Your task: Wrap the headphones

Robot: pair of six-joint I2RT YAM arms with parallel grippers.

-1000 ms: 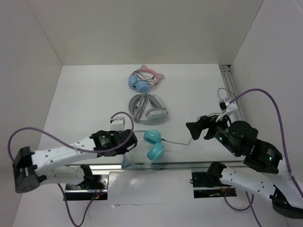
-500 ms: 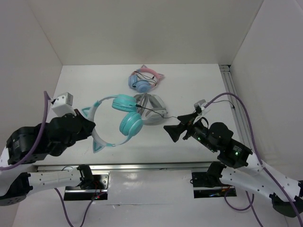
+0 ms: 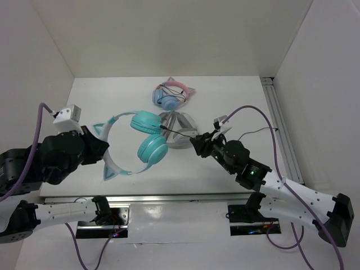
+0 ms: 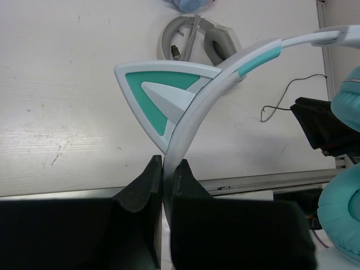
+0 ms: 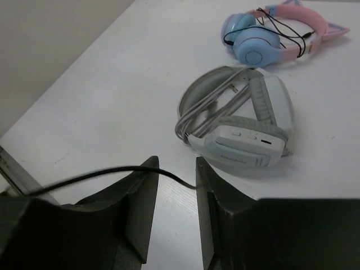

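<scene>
My left gripper (image 4: 163, 164) is clenched on the white headband (image 4: 194, 119) of the headphones (image 3: 148, 147), holding them over the left-centre of the table (image 3: 225, 107). My right gripper (image 5: 176, 169) stands parted around their black cable (image 5: 95, 174). The button marks on the grey-white headphones (image 5: 247, 140) are too small to read.

The folded grey-white over-ear headphones (image 3: 183, 135), grey cable bundled inside the band, are lying mid-table on the white tabletop (image 3: 101, 95). The blue-and-pink cat-ear headphones (image 3: 173, 93) are lying just beyond, farther back. A metal rail (image 3: 277, 109) is running along the right edge.
</scene>
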